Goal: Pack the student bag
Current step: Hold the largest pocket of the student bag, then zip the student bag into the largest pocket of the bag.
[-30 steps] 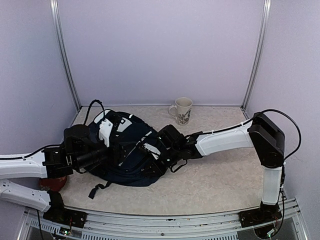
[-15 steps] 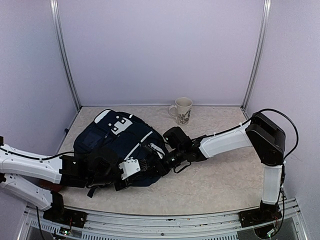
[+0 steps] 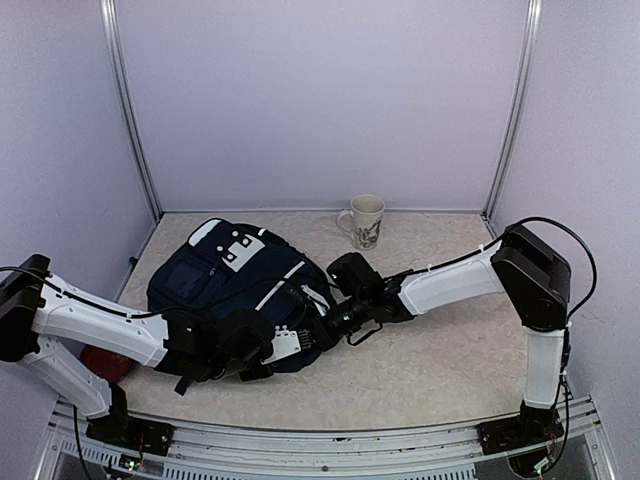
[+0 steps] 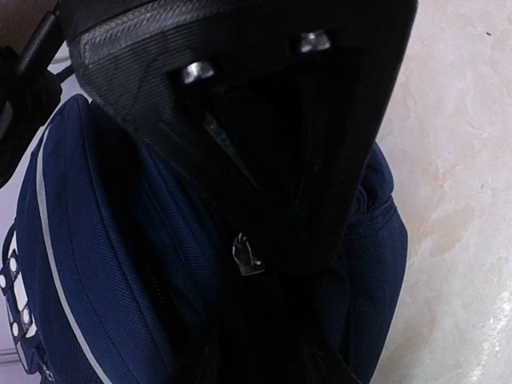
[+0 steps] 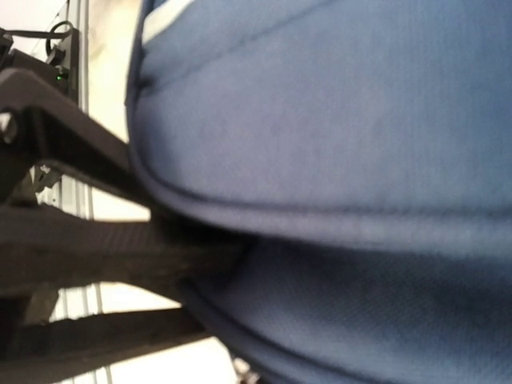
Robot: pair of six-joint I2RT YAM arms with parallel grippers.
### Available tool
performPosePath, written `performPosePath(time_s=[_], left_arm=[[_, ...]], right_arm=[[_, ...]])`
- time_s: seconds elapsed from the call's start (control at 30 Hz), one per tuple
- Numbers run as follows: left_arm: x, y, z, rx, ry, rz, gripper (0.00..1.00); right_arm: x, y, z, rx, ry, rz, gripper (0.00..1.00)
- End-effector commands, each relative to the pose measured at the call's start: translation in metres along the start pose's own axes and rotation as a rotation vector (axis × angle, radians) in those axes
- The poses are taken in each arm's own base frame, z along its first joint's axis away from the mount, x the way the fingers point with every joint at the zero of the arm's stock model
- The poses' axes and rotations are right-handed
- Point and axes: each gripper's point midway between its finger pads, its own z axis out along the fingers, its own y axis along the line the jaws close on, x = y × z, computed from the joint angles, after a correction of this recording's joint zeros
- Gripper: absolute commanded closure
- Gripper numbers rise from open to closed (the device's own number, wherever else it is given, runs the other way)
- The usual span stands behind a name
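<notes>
The student bag [image 3: 215, 285], navy blue with white stripes and a white patch at its top, lies flat on the table's left half. My left gripper [image 3: 300, 340] is pressed against the bag's near right edge. In the left wrist view its dark fingers [image 4: 352, 160] close in around a small metal zipper pull [image 4: 246, 256] on the bag [image 4: 88, 264], and their tips are lost in shadow. My right gripper [image 3: 318, 322] comes in from the right. It is shut on a seam fold of the bag [image 5: 344, 136], with its fingers [image 5: 120, 256] wedged into the fabric.
A cream mug [image 3: 365, 220] with a printed pattern stands at the back of the table, beyond the bag. A red object [image 3: 100, 362] shows under my left arm at the near left. A loose black strap [image 3: 190, 382] trails off the bag's near side.
My left gripper has come down from above the bag to its near right edge. The bag has kept nearly the same shape. The right gripper has kept its pinch and barely moved.
</notes>
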Motion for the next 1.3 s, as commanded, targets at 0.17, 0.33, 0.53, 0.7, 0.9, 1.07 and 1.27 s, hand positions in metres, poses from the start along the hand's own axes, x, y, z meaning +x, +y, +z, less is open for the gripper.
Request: performPosePath(time_s=[0.17, 0.33, 0.53, 0.7, 0.9, 1.07, 1.27], left_arm=[[0.016, 0.025, 0.01, -0.178, 0.086, 0.025, 0.62], [0.018, 0.024, 0.017, -0.169, 0.135, 0.016, 1.0], [0.012, 0.02, -0.003, -0.098, 0.062, 0.009, 1.0], [-0.006, -0.002, -0.024, 0.014, -0.049, 0.062, 1.0], [-0.012, -0.034, -0.042, 0.187, -0.115, 0.116, 1.0], [-0.028, -0.05, -0.067, 0.313, -0.232, 0.11, 1.0], [-0.027, -0.056, -0.075, 0.358, -0.255, 0.104, 1.0]], right_arm=[[-0.007, 0.008, -0.005, -0.031, -0.023, -0.021, 1.0], [-0.005, -0.004, -0.015, 0.025, -0.018, 0.004, 1.0], [0.011, -0.062, -0.074, 0.256, -0.021, 0.124, 1.0], [0.033, -0.106, -0.114, 0.502, 0.06, 0.15, 1.0], [0.027, -0.132, -0.158, 0.705, 0.073, 0.142, 1.0], [0.021, -0.171, -0.192, 0.854, 0.085, 0.138, 1.0], [-0.018, -0.181, -0.191, 0.844, 0.042, 0.035, 1.0]])
